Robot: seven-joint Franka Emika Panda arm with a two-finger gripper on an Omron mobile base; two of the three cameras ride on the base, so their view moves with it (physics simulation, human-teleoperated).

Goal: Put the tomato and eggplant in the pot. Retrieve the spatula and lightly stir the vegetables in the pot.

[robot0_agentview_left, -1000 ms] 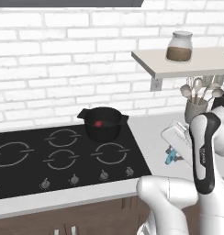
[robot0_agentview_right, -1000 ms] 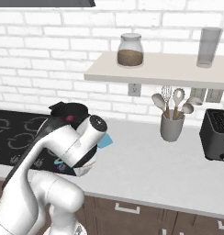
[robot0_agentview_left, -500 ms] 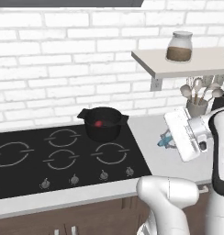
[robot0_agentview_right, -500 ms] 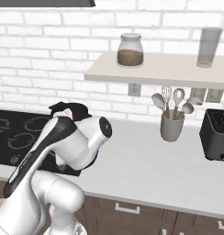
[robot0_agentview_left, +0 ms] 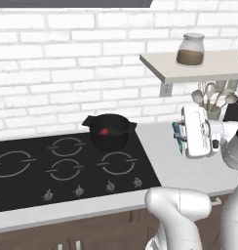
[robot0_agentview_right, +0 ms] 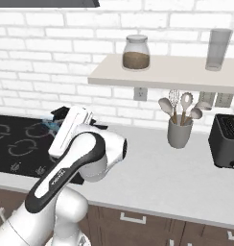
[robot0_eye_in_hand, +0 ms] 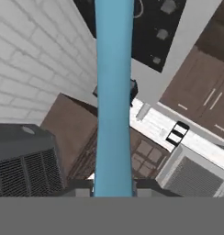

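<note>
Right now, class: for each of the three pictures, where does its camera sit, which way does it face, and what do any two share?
Left base view: behind-left of the arm, facing the pot with the tomato; white arm lower right.
Right base view: behind-right, facing the utensil cup and toaster; arm lower left.
Hand view: on the hand, looking along the spatula held in the claw.
Both base views share the shelf jar.

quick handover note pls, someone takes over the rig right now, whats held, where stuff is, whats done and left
Gripper: shut on the spatula, lifted above the counter right of the stove.
Pot: on the back right burner, with the tomato inside.
Eggplant: cannot see it; the pot's inside is partly hidden.
Done: tomato in, spatula fetched.
Left: check for the eggplant, carry the spatula to the pot, stir lightly.
</note>
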